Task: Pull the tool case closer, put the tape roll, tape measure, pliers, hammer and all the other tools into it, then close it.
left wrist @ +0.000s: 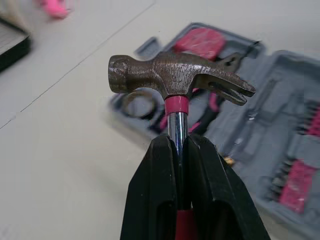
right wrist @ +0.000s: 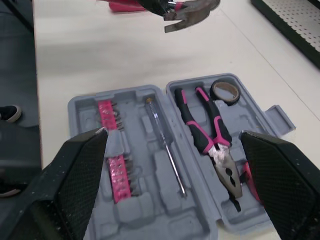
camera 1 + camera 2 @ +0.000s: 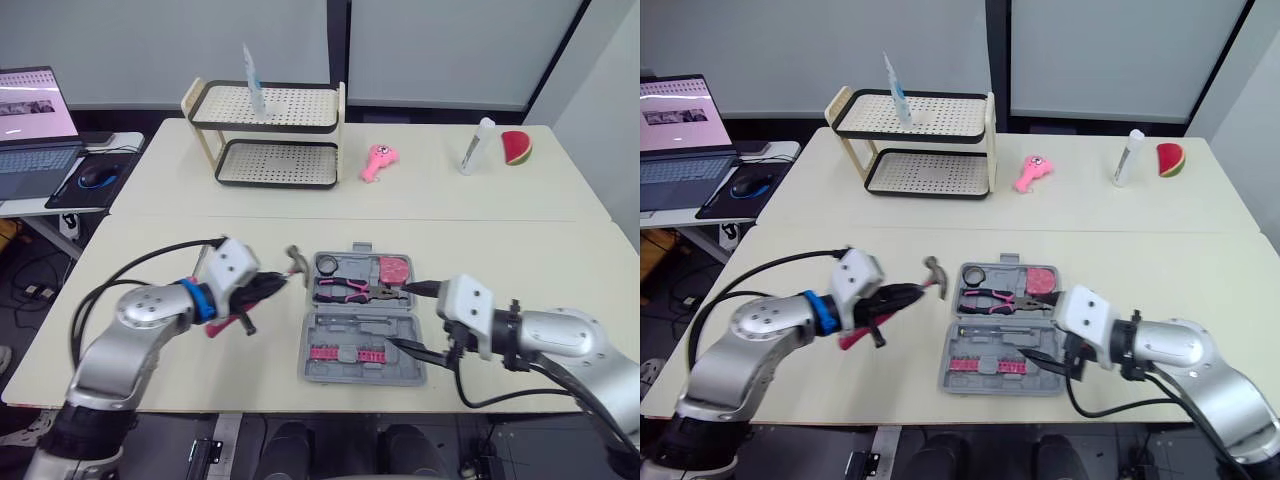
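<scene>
The grey tool case [image 3: 362,368] lies open near the table's front edge. Its far half holds a tape roll [image 3: 328,265], pink-handled pliers [image 3: 345,291] and a pink tape measure [image 3: 395,270]. The near half holds a pink bit strip [image 3: 345,354] and a screwdriver [image 2: 165,150]. My left gripper [image 3: 270,285] is shut on the hammer's shaft, just left of the case. The hammer head [image 1: 175,80] hangs above the table beside the case's far left corner. My right gripper [image 3: 396,316] stands open at the case's right side, its fingers [image 2: 80,180] spread over the open halves.
A two-tier rack [image 3: 270,135] stands at the back of the table. A pink toy [image 3: 378,162], a white tube [image 3: 478,145] and a watermelon slice [image 3: 516,147] lie to its right. A laptop [image 3: 30,130] and mouse [image 3: 95,178] sit on a side desk at the left.
</scene>
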Tool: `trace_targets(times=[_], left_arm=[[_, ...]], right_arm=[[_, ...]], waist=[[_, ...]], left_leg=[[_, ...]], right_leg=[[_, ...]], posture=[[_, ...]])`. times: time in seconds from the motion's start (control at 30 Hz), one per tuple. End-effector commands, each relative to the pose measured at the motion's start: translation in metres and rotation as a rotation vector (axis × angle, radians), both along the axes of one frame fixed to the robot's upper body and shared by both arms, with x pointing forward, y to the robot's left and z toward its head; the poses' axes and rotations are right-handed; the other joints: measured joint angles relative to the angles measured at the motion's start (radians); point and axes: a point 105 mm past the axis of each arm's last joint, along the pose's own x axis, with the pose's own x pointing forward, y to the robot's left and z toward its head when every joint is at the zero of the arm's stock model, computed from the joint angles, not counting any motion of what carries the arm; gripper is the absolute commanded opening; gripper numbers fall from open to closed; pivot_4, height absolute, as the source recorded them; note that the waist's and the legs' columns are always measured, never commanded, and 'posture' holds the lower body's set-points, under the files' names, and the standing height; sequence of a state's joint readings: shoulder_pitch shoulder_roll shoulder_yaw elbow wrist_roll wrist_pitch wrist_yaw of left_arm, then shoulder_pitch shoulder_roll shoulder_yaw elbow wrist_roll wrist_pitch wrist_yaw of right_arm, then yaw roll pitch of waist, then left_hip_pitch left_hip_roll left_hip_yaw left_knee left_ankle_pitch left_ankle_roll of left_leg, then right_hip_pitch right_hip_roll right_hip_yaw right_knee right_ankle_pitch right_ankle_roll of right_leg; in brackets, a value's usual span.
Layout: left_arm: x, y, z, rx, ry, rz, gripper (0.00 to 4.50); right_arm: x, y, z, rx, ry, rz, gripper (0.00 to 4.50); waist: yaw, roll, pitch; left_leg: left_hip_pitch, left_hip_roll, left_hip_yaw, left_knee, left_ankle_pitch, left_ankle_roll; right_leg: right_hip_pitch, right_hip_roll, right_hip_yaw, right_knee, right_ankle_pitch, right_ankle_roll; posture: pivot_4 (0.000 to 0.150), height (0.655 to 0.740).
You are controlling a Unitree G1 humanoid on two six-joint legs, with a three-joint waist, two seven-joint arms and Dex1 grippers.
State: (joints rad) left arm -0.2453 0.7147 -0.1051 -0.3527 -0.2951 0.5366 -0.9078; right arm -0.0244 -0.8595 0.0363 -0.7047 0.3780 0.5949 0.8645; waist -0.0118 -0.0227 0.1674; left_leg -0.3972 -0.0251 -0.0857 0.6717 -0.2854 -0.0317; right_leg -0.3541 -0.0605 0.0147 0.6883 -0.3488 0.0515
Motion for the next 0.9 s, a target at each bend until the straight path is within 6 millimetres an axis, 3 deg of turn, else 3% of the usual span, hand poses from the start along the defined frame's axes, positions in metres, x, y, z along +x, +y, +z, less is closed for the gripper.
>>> trace_targets(times=[0.03, 0.27, 0.43, 0.6, 0.9], left_arm=[[-0.015, -0.033, -0.001, 0.018, 0.01, -0.181, 0.06], [-0.021, -0.082, -0.032, 0.114, 0.072, -0.352, 0.06], [-0.023, -0.116, -0.044, 0.152, 0.093, -0.397, 0.06], [-0.024, -0.13, -0.048, 0.211, 0.101, -0.431, 0.06], [-0.015, -0.13, -0.054, 0.294, 0.105, -0.435, 0.06]], right_arm=[[-0.011, -0.009, 0.011, -0.021, 0.0, 0.034, 4.5], [-0.018, -0.028, 0.007, -0.076, 0.053, -0.024, 4.5], [-0.022, -0.035, 0.0, -0.117, 0.088, -0.049, 4.5], [-0.023, -0.04, -0.005, -0.147, 0.11, -0.075, 4.5], [-0.022, -0.04, -0.006, -0.152, 0.116, -0.082, 4.5]], waist=[[0.001, 0.0, 0.0], [-0.007, 0.0, 0.0], [-0.003, 0.0, 0.0], [-0.003, 0.0, 0.0], [-0.002, 0.0, 0.0]], left_leg=[[0.0, 0.0, 0.0, 0.0, 0.0, 0.0], [0.001, 0.001, 0.0, 0.0, 0.0, 0.0], [0.0, 0.001, 0.0, 0.002, 0.0, 0.0], [-0.001, 0.002, 0.0, 0.004, 0.0, 0.001], [-0.001, 0.002, 0.0, 0.004, 0.0, 0.001]], right_leg=[[0.001, 0.0, 0.0, 0.0, 0.0, 0.0], [0.001, 0.002, 0.0, 0.001, 0.0, 0.0], [0.001, 0.002, 0.0, 0.0, 0.0, 0.0], [0.002, 0.003, 0.0, 0.001, 0.0, 0.0], [0.002, 0.002, -0.001, 0.001, 0.0, 0.0]], posture=[[0.15, 0.7356], [0.15, 0.7356], [0.15, 0.7356], [0.15, 0.7356], [0.15, 0.7356]])
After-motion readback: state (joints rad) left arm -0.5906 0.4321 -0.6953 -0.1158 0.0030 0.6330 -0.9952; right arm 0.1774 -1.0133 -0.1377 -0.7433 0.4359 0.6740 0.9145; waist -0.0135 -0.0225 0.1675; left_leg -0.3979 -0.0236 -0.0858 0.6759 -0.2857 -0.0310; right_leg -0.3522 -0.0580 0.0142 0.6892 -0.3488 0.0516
